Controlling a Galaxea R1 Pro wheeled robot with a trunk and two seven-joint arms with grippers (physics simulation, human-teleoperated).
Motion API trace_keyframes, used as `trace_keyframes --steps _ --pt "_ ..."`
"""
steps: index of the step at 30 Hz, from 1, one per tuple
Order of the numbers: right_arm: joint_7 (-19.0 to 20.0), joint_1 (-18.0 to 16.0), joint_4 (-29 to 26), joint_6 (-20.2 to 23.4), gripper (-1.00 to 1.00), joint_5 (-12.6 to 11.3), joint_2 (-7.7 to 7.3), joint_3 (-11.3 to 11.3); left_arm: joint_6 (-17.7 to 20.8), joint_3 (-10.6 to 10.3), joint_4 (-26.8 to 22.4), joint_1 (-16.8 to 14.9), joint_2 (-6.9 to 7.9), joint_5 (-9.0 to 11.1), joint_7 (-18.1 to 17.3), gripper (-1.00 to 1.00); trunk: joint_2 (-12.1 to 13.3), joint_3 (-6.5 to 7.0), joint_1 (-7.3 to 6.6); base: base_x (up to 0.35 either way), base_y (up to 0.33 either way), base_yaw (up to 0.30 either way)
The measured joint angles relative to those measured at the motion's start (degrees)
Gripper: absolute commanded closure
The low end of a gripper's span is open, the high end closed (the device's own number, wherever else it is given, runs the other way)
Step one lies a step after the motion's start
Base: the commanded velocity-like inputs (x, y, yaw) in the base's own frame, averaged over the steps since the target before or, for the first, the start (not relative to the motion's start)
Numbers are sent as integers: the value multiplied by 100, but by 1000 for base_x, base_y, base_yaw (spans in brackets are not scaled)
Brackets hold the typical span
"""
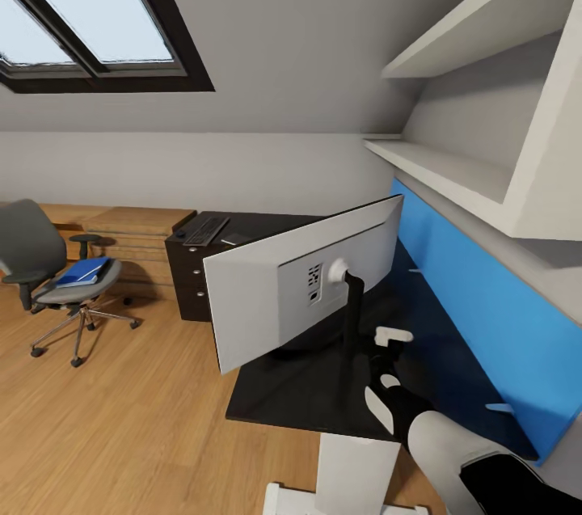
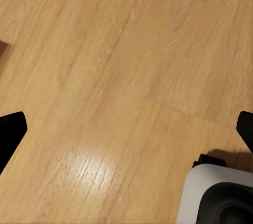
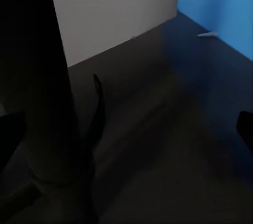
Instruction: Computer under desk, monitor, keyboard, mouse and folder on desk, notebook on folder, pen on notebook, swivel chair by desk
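Head view: monitor [image 1: 275, 297] stands on the black desk [image 1: 323, 394], centre frame, pale grey back toward the camera, thin black stand [image 1: 352, 329] dropping from the round hub. Right gripper [image 1: 386, 349] sits just right of that stand, lower centre-right, white forearm running in from the bottom-right corner. Cannot tell from here whether it touches the stand.

Right wrist view adds the close-up: the stand [image 3: 39, 76] is a wide dark column at frame left, the monitor's pale back [image 3: 116, 8] across the top, blue wall panel [image 3: 216, 2] at upper right, glossy desk surface [image 3: 174, 145] below. Dark fingertips [image 3: 245, 129] sit at the frame's side edges, spread wide, the stand between them but not gripped, so the right gripper is open.

Left wrist view: wood floor [image 2: 116, 60], part of the robot's white base [image 2: 211, 192] at lower right, dark fingertips [image 2: 10, 132] at both side edges, far apart. Left gripper is open and empty.

Head view alone gives the rest of the room: keyboard [image 1: 206, 230] centre-left, on top of the drawer unit [image 1: 187, 276]. Swivel chair [image 1: 56, 280] at left edge, well apart from the desk, blue folder [image 1: 81, 271] lying flat on its seat. Skylight [image 1: 81, 6] upper left, white shelves [image 1: 477, 135] upper right.
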Motion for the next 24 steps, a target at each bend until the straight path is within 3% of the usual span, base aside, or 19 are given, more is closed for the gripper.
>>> trace_keyframes --steps 14,24 --pt "3 9 5 4 -100 267 112 5 -2 0 0 1 0 0 -4 -100 0 0 0 1 0 0" --pt "1 18 4 5 -100 487 125 5 -4 0 0 0 0 0 -20 -100 0 0 -2 141 123 0"
